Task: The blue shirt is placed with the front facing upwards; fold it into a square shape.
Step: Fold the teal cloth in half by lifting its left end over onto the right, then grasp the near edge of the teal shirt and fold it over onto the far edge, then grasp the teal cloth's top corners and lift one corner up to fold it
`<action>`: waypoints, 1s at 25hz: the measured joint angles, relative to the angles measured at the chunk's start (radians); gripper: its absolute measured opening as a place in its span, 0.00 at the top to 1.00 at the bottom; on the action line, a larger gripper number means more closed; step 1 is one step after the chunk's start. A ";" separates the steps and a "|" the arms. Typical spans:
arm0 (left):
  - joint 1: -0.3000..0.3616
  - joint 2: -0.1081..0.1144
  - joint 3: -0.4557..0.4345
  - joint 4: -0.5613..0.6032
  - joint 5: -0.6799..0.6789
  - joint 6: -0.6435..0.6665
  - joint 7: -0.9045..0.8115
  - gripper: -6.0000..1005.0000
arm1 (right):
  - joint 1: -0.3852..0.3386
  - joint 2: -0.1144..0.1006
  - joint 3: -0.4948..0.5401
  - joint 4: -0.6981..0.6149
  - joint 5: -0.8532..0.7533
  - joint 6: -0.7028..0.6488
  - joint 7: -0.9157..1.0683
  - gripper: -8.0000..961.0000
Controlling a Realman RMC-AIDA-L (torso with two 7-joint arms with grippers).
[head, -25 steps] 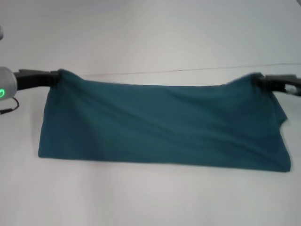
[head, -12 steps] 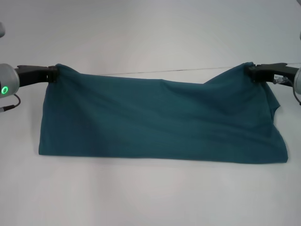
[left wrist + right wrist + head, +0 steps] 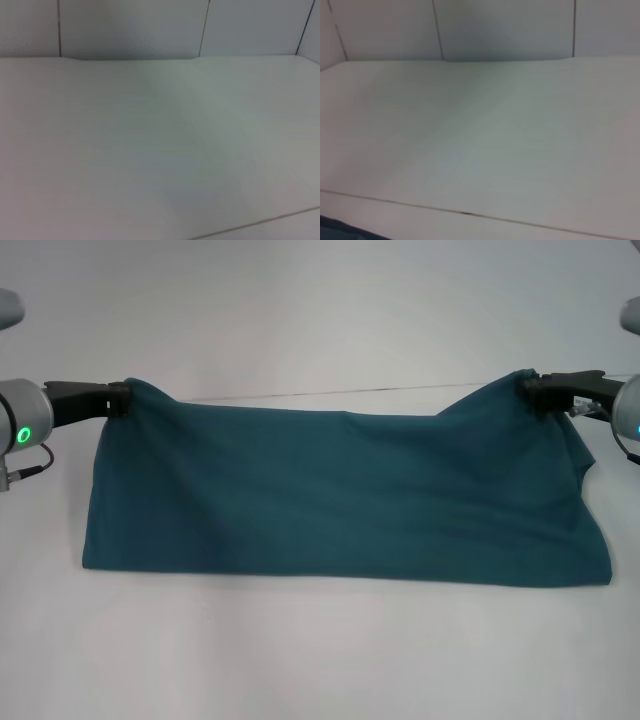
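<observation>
The blue shirt (image 3: 340, 495) lies folded into a wide band across the white table (image 3: 320, 320), plain teal side up, its near edge flat on the surface. My left gripper (image 3: 118, 398) is shut on the shirt's far left corner and holds it slightly raised. At the far right corner my right gripper (image 3: 528, 390) is shut on the cloth in the same way. A dark sliver of the shirt (image 3: 340, 231) shows at the edge of the right wrist view. The left wrist view shows only bare table (image 3: 160, 150).
A thin seam line (image 3: 350, 391) runs across the table just behind the shirt. Panelled walls (image 3: 130, 25) stand at the table's far edge. White tabletop lies in front of the shirt's near edge.
Both grippers have shifted the held corners a little, the right one inward. The diagonal wrinkles have flattened and the shirt's top edge now rises more steeply towards the right gripper.
</observation>
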State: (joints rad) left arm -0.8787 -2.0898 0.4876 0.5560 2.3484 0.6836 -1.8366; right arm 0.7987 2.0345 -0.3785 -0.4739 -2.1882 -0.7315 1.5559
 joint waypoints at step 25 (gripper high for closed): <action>0.100 -0.049 0.002 0.110 -0.118 0.003 -0.037 0.23 | -0.090 0.014 -0.048 -0.162 0.149 -0.147 -0.006 0.23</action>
State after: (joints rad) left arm -0.7784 -2.1384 0.4896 0.6655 2.2304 0.6862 -1.8731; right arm 0.7086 2.0490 -0.4261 -0.6359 -2.0395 -0.8789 1.5502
